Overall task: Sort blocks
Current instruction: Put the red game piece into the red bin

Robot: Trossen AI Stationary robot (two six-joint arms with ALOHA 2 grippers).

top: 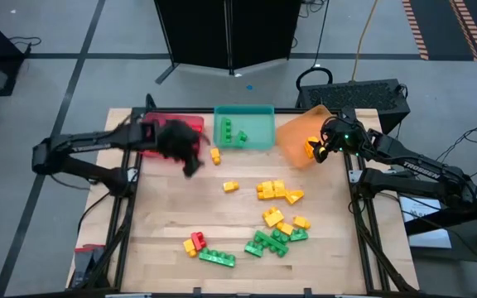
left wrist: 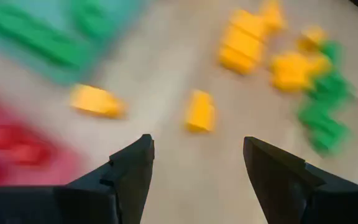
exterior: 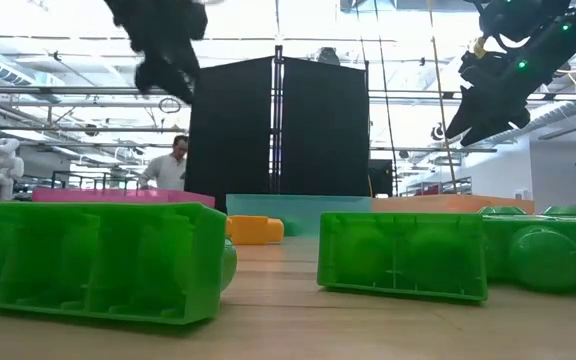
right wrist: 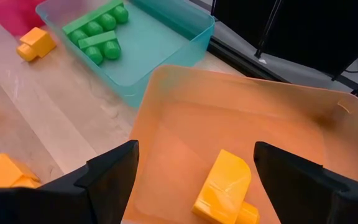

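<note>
Red, green and yellow blocks lie loose on the wooden table, among them a yellow group [top: 273, 190], a green group [top: 267, 242] and a red one [top: 197, 240]. Green blocks [right wrist: 98, 34] lie in the teal tray [top: 259, 136]. One yellow block [right wrist: 225, 186] lies on the floor of the orange tray [right wrist: 185, 124]. My left gripper [left wrist: 197, 149] hangs open and empty above the table beside the red tray [top: 172, 126], blurred in the high view [top: 190, 168]. My right gripper [right wrist: 194, 155] hovers open over the orange tray, its fingers apart above the yellow block.
The three trays stand in a row along the table's far edge. Two single yellow blocks [left wrist: 97, 101] [left wrist: 200, 111] lie on the wood just ahead of my left gripper. Bare wood shows at the table's left side [top: 160, 215]. A person stands in the room beyond [exterior: 173, 165].
</note>
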